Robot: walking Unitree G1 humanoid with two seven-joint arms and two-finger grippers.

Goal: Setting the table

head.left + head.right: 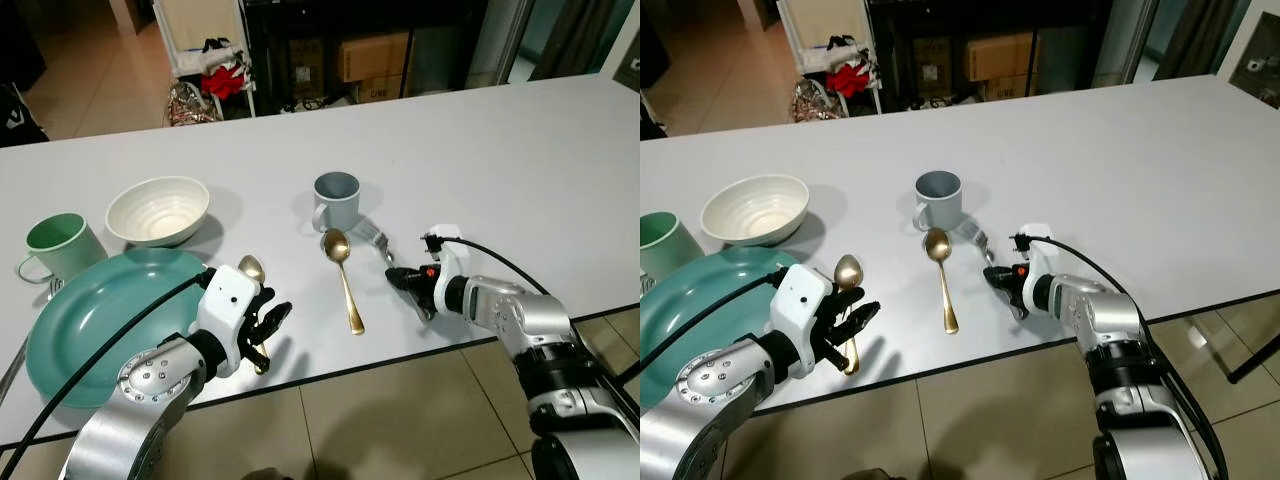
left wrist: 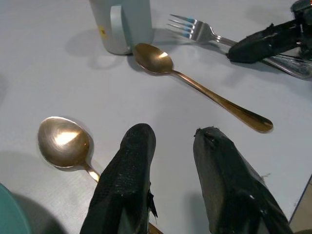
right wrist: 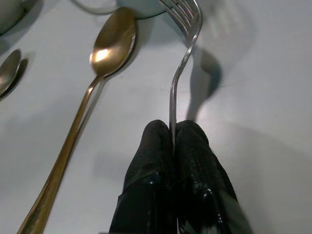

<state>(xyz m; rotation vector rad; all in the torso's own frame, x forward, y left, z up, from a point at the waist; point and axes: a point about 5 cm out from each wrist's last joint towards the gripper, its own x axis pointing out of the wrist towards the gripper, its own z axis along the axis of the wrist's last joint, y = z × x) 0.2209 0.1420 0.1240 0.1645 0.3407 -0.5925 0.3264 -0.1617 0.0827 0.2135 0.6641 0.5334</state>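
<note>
White bench (image 1: 520,170): your right pincer (image 3: 173,141) pinches the silver metal fork (image 3: 183,63) thinly; it could twist free toward the grey mug (image 1: 335,198) at 12 o'clock. Left pincer (image 2: 170,180) gapes empty.

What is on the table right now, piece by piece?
Table: one, white, bears everything below.
Plate: one, teal, near edge, robot's left.
Bowl: one, cream, behind the plate.
Green mug: one, left of the bowl.
Grey mug: one, blue-grey, mid-table.
Long spoon: one, gold, in front of the grey mug.
Short spoon: one, gold, beside the plate.
Forks: two, silver, one at the plate's left edge, the other with tines near the grey mug, handle pinched.
Left claw: open, over the short spoon's handle.
Right claw: shut on the fork's handle.
</note>
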